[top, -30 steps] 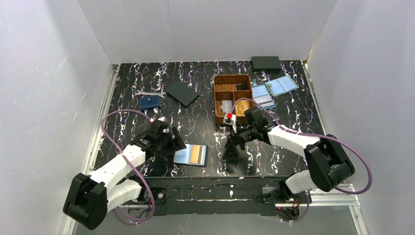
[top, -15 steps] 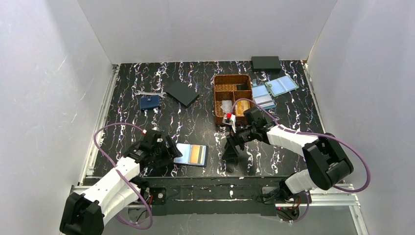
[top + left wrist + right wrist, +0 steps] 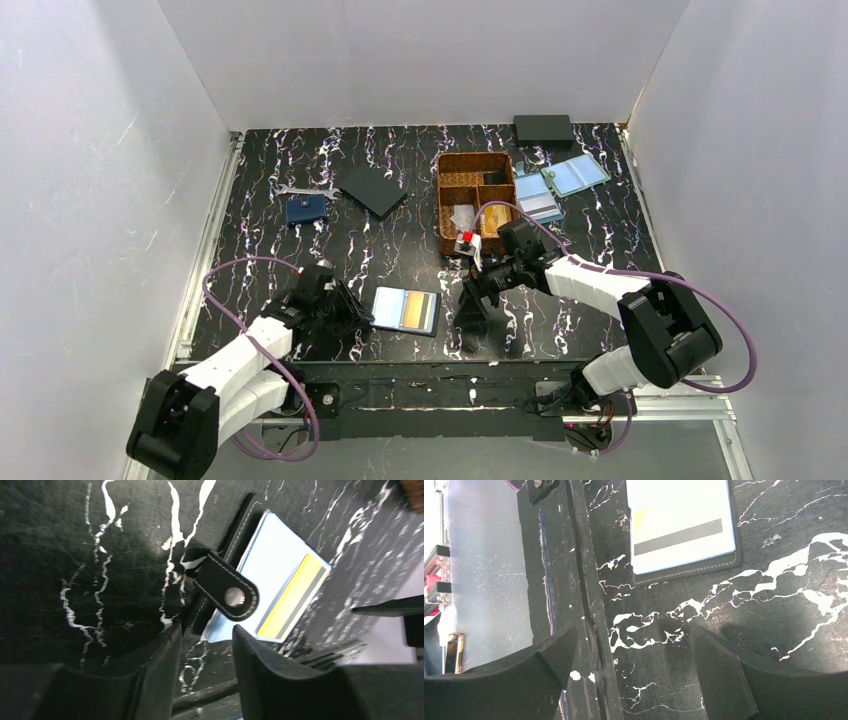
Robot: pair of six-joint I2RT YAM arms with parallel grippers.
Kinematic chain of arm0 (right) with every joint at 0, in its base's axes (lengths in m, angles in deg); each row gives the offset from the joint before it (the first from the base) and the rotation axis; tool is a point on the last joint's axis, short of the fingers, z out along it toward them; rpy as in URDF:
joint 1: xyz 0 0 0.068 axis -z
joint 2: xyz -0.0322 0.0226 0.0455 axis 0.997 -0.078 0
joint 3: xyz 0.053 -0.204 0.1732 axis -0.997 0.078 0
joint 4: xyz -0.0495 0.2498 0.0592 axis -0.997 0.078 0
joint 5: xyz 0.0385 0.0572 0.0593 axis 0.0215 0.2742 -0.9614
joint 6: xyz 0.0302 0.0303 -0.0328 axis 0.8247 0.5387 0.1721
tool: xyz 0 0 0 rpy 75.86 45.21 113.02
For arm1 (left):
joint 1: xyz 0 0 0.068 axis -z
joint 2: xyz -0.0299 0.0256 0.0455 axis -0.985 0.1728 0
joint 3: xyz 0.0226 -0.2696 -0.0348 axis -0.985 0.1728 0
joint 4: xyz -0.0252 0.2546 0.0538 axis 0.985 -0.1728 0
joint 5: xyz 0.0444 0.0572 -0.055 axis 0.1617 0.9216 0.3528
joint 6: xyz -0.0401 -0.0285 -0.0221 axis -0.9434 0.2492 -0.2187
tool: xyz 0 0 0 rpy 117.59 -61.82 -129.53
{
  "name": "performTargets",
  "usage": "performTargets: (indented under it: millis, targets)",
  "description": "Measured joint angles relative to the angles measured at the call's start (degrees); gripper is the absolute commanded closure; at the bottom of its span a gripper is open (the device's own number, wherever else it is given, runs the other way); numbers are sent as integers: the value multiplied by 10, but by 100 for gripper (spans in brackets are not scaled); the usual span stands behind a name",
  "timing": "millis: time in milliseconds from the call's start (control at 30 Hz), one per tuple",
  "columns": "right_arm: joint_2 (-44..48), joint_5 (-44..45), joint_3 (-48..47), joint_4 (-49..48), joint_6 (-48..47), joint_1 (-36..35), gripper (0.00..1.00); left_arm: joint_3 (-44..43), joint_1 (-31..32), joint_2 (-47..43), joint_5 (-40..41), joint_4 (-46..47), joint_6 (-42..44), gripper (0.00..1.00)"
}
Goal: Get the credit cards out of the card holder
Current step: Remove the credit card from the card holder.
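- One card holder [image 3: 394,306], black-rimmed. It lies open and flat on the marbled table [image 3: 270,250] near the front edge, between the two grippers and closer to the left one.
- One card [image 3: 419,312] that I can count in it. It is orange-gold with a dark stripe and sits in the half toward the right arm, with a pale blue face beside it. I cannot tell whether more cards lie under it.
- One black strap tab [image 3: 228,593] with a round snap, lying over the holder's pale face in the left wrist view.
- Writing: the card's face is washed out in both wrist views, and I can read none of it.
- Two grippers. The left gripper [image 3: 205,634] is low at the holder's edge with its jaws a narrow gap apart. Table shows through the gap, and I see nothing pinched.
- The right gripper [image 3: 634,636] has its jaws spread wide over bare table and carries nothing. The holder lies apart, ahead of the tips.
- One brown woven basket [image 3: 441,200], partitioned, on the right side of mid-table. It holds white scraps, a yellow-orange packet and a black item.
- Two pale blue holders [image 3: 540,197], open, to the right of the basket.
- One navy wallet [image 3: 306,209], one flat black square [image 3: 372,190] and one black box [image 3: 543,128] by the far wall.
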Motion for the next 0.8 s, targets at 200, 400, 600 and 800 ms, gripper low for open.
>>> performTargets:
  millis: [200,400,600,800]
  targets:
    - [-4,-4,0,-2,5,0,8,14,-1,52,-40,73,0,91]
    - [-6,40,0,-41,82,0,9,22,10,96,-85,145,-16,92]
    - [-6,91,3,-82,196,18,13,24,83,107,-82,167,-41,91]
    - [-19,96,3,-100,247,29,34,24,121,102,-69,165,-56,86]
